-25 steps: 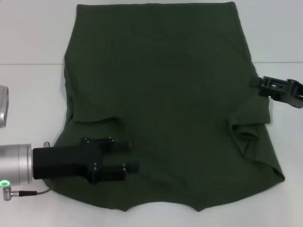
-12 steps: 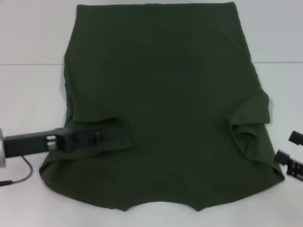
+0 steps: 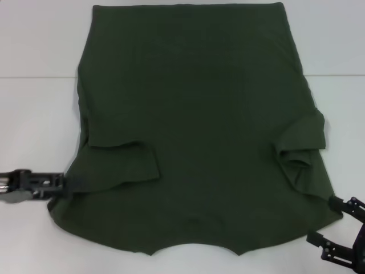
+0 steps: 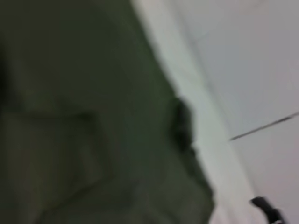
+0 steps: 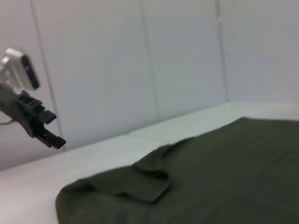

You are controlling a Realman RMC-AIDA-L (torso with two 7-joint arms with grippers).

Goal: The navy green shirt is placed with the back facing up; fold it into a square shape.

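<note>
The navy green shirt [image 3: 194, 125] lies flat on the white table, neckline at the near edge and both sleeves folded inward. My left gripper [image 3: 67, 185] is at the shirt's left edge beside the folded left sleeve [image 3: 122, 165], turned edge-on. In the right wrist view this left gripper [image 5: 50, 128] shows two separated fingers holding nothing. My right gripper [image 3: 321, 220] is open just off the shirt's near right corner, empty. The left wrist view shows the shirt [image 4: 84, 121] close up and blurred.
The white table [image 3: 34, 114] extends to both sides of the shirt, with a seam line [image 3: 37, 77] across it. White wall panels [image 5: 140, 60] stand behind the table. The folded right sleeve [image 3: 299, 148] forms a raised crease.
My left gripper has drawn back leftward off the shirt to its edge and turned on its side. My right gripper moved from the right sleeve down to the near right corner.
</note>
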